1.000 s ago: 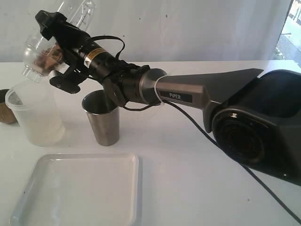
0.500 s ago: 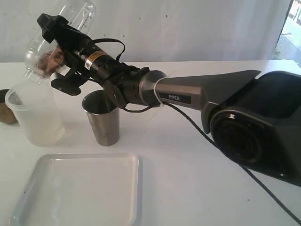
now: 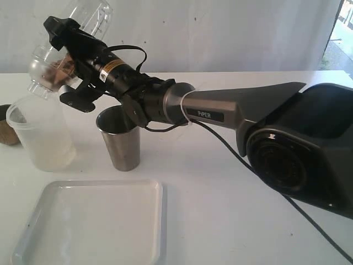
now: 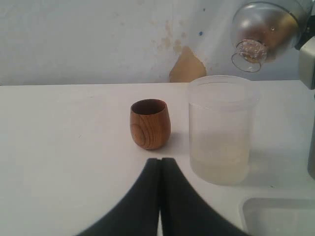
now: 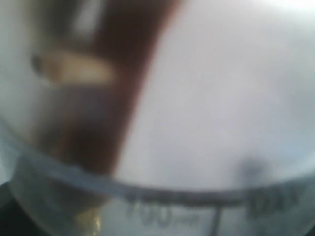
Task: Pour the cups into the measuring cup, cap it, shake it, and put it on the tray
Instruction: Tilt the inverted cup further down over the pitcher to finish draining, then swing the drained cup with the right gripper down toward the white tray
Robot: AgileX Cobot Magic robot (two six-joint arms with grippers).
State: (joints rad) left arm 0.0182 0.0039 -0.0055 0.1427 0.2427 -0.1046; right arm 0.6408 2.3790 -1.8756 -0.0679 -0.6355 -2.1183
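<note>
My right gripper (image 3: 65, 54) is shut on the measuring cup (image 3: 88, 15), holding it high at the back left, tilted with its clear dome cap (image 3: 45, 69) pointing down. Brown matter shows inside near the cap. In the right wrist view the measuring cup (image 5: 197, 123) fills the frame, blurred, with its printed scale showing. The brown wooden cup (image 4: 150, 123) stands upright just ahead of my left gripper (image 4: 160, 160), which is shut on nothing. The steel tumbler (image 3: 118, 138) stands under the right arm. The white tray (image 3: 94, 221) lies at the front left.
A frosted translucent cup (image 3: 41, 135) stands between the wooden cup (image 3: 6, 132) and the tumbler, directly below the hanging dome cap (image 4: 263, 27). The frosted cup (image 4: 221, 130) holds a pale layer at its bottom. A white wall backs the table.
The right gripper and the measuring cup shifted slightly down a second ago, then held still. Nothing else has moved.
</note>
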